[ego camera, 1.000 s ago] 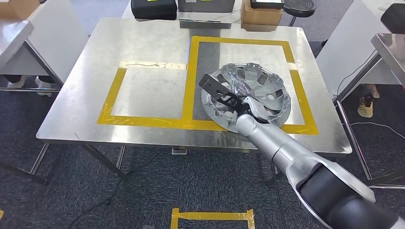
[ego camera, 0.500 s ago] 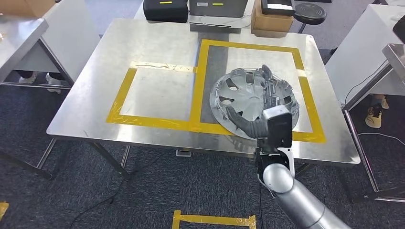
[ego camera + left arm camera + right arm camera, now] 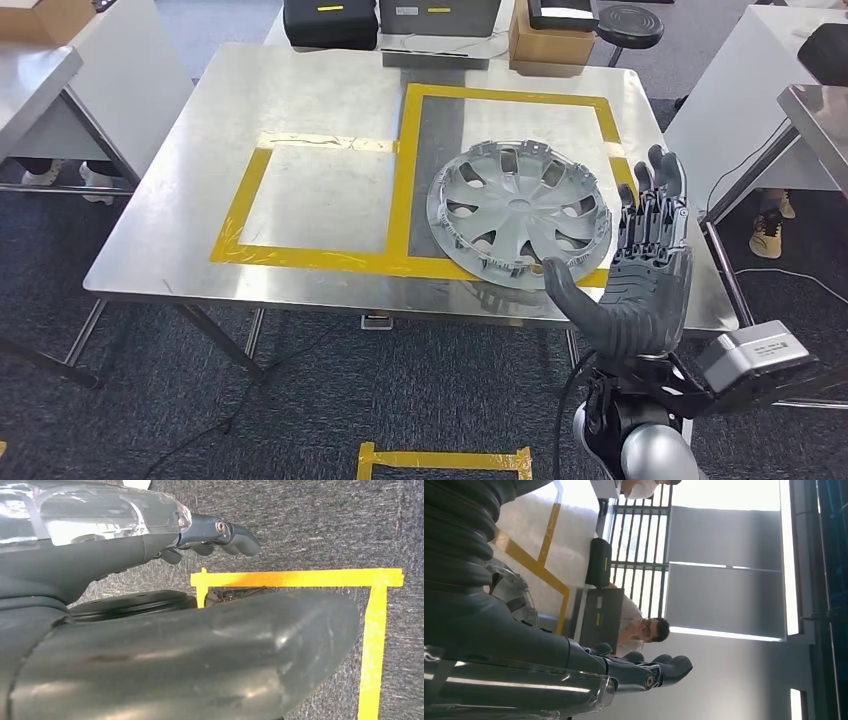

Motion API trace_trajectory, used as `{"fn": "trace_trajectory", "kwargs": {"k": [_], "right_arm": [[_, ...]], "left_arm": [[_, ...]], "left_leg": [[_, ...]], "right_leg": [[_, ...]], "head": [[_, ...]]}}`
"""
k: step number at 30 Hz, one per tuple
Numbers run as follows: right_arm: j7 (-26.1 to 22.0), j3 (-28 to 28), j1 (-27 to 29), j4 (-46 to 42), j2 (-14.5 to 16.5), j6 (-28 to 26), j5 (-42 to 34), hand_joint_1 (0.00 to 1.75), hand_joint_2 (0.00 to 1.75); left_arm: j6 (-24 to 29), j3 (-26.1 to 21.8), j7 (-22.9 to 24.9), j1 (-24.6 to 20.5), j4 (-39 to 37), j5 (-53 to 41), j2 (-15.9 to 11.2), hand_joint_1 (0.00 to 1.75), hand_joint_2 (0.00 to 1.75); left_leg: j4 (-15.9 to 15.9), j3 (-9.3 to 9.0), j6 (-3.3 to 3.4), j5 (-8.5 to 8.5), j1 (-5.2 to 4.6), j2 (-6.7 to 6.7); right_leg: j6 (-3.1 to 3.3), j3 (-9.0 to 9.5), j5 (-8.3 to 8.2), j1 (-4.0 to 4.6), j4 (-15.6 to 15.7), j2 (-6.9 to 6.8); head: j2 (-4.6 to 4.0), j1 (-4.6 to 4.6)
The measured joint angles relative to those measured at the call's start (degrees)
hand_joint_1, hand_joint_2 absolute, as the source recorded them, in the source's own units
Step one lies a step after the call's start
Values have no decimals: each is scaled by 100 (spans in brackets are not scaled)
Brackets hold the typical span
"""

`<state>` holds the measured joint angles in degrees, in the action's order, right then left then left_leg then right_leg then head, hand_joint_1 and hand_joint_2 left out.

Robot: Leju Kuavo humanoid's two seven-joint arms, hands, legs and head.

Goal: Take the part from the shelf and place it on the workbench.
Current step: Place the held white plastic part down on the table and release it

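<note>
Wheel cover point(image 3: 519, 213) lies flat on the workbench point(image 3: 300, 110), just beyond my right hand point(image 3: 638, 270), which is raised, fingers spread, holding nothing. Its near rim sits close to the table edge; my hand swinging low could push it off.

I see a silver spoked part point(image 3: 519, 213) on the steel-grey workbench point(image 3: 320, 90), yellow tape rectangles point(image 3: 400, 190), my dark grey right hand point(image 3: 638, 275).

Brushed metal workbench point(image 3: 300, 90), dull sheen; glossy silver plastic-looking part point(image 3: 518, 213); matt dark hand point(image 3: 637, 280); rough carpet point(image 3: 300, 400).
</note>
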<state>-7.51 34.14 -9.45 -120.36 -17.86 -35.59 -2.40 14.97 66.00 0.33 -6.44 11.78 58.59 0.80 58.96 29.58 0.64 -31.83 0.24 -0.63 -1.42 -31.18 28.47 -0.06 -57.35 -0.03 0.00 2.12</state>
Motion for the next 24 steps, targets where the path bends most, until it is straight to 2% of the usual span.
{"fn": "trace_trajectory", "kwargs": {"k": [6,9,11,13,14,16,17,18,19,21,22,23,24], "right_arm": [[-3,1,67,-260,0,30,-2,0,175],[-4,3,75,-343,0,54,-7,0,175],[-5,4,78,-388,-1,65,-10,0,175],[-8,4,82,-424,-2,77,-13,0,175],[-9,5,87,-436,-4,81,-14,0,175],[-10,7,108,-444,-10,88,-16,0,175],[-10,8,122,-444,-13,90,-16,0,175],[-10,8,133,-443,-14,91,-17,0,175],[-10,9,139,-443,-15,92,-17,0,175],[-10,9,140,-447,-16,93,-17,0,175],[-10,8,141,-452,-18,94,-17,0,175],[-10,8,142,-459,-20,95,-18,0,175],[-10,7,147,-465,-23,95,-19,0,175]], "left_arm": [[0,-28,8,-2,0,3,-2,0,0],[0,-45,11,-5,0,3,-8,0,0],[1,-47,11,-9,0,3,-11,0,0],[3,-47,15,-16,0,3,-13,0,0],[5,-47,20,-18,0,3,-12,0,0],[7,-47,30,-17,0,4,-12,0,0],[7,-47,35,-15,0,4,-12,0,0],[7,-47,39,-15,0,5,-13,0,0],[7,-47,41,-16,0,5,-12,0,0],[7,-47,45,-21,1,4,-5,0,0],[7,-47,47,-27,2,2,3,0,0],[6,-47,53,-31,4,-2,12,0,0],[4,-47,73,-35,6,-13,21,0,0]], "left_leg": [[2,2,15,-3,-38,29],[5,5,55,2,-70,32],[-14,7,108,42,-73,38],[-49,15,167,97,-54,47],[-63,24,189,117,-46,52],[-62,53,208,132,-61,56],[-61,62,210,137,-72,58],[-59,66,209,141,-85,57],[-58,65,206,145,-97,55],[-57,57,198,146,-117,47],[-54,69,185,152,-125,41],[-51,90,156,168,-122,37],[-52,116,121,188,-111,33]], "right_leg": [[-28,-13,-16,-40,0,17],[-62,-13,-33,-69,6,22],[-99,-20,-33,-88,-2,24],[-131,-102,146,-92,-208,24],[-140,-210,336,-93,-484,23],[-149,-507,729,-92,-1258,21],[-144,-620,827,-91,-1564,20],[-127,-650,802,-88,-1676,20],[-97,-586,663,-82,-1570,21],[7,-261,245,-46,-873,27],[61,-104,101,-21,-520,26],[102,0,23,3,-268,25],[133,40,8,27,-148,24]], "head": [[0,-5],[0,-7],[0,-13],[0,0],[0,17],[0,49],[0,55],[0,57],[0,60],[0,62],[0,50],[0,39],[0,31]]}}
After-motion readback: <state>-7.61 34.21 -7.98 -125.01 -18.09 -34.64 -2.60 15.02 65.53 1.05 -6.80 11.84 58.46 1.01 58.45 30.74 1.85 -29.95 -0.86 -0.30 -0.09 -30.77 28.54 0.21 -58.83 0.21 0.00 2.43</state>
